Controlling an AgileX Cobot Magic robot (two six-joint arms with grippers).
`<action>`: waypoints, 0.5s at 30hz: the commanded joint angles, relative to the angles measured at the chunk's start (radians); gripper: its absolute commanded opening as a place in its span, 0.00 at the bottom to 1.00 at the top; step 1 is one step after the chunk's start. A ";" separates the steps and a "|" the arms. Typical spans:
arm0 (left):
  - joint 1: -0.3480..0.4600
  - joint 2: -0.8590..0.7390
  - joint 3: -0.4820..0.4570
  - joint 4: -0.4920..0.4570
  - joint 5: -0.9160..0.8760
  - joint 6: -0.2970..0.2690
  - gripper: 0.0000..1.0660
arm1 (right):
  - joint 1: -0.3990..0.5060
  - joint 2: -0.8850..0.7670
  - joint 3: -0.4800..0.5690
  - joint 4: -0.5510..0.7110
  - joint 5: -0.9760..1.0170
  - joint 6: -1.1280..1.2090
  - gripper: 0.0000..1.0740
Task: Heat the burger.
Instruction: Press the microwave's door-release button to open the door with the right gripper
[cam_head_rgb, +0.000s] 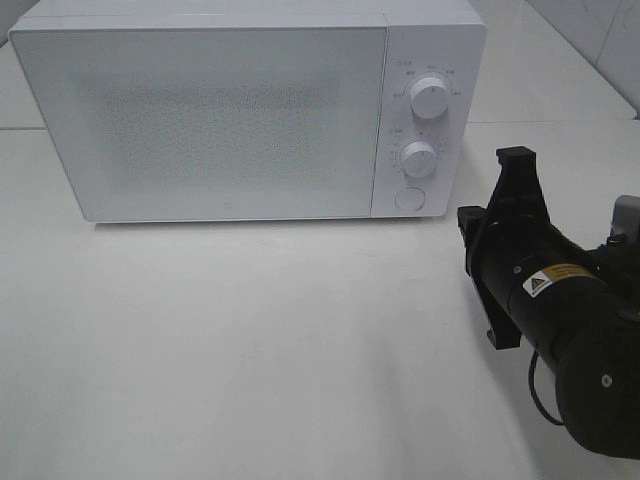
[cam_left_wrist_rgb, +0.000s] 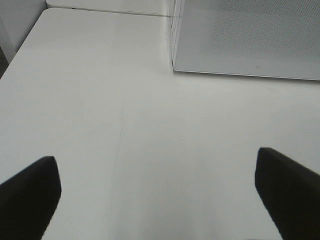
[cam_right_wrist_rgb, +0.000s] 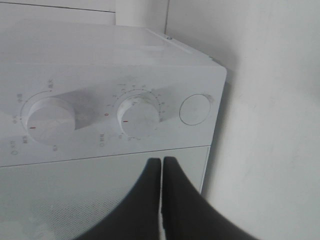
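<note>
The burger is not in view in any frame. The white microwave (cam_head_rgb: 230, 120) stands at the back of the table with its door closed; it also shows in the left wrist view (cam_left_wrist_rgb: 250, 40) and the right wrist view (cam_right_wrist_rgb: 100, 75). My right gripper (cam_head_rgb: 516, 155) is shut and empty, its black fingers pressed together (cam_right_wrist_rgb: 162, 161), to the right of and a little in front of the microwave's control panel. My left gripper (cam_left_wrist_rgb: 156, 167) is open and empty over bare table, to the front left of the microwave; it does not show in the exterior view.
The control panel has two white dials (cam_head_rgb: 429, 96) (cam_head_rgb: 418, 158) and a round button (cam_head_rgb: 409, 199), also seen in the right wrist view (cam_right_wrist_rgb: 196, 109). The white table (cam_head_rgb: 250, 340) stretches in front of the microwave. A tiled wall rises at the back right.
</note>
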 joint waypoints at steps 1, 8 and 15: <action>0.002 -0.016 0.002 -0.004 -0.015 0.002 0.92 | 0.003 0.003 -0.006 0.025 0.038 0.008 0.00; 0.002 -0.016 0.002 -0.004 -0.015 0.002 0.92 | 0.002 0.067 -0.041 0.030 0.028 0.025 0.00; 0.002 -0.016 0.002 -0.004 -0.015 0.002 0.92 | 0.002 0.172 -0.097 0.026 0.021 0.130 0.00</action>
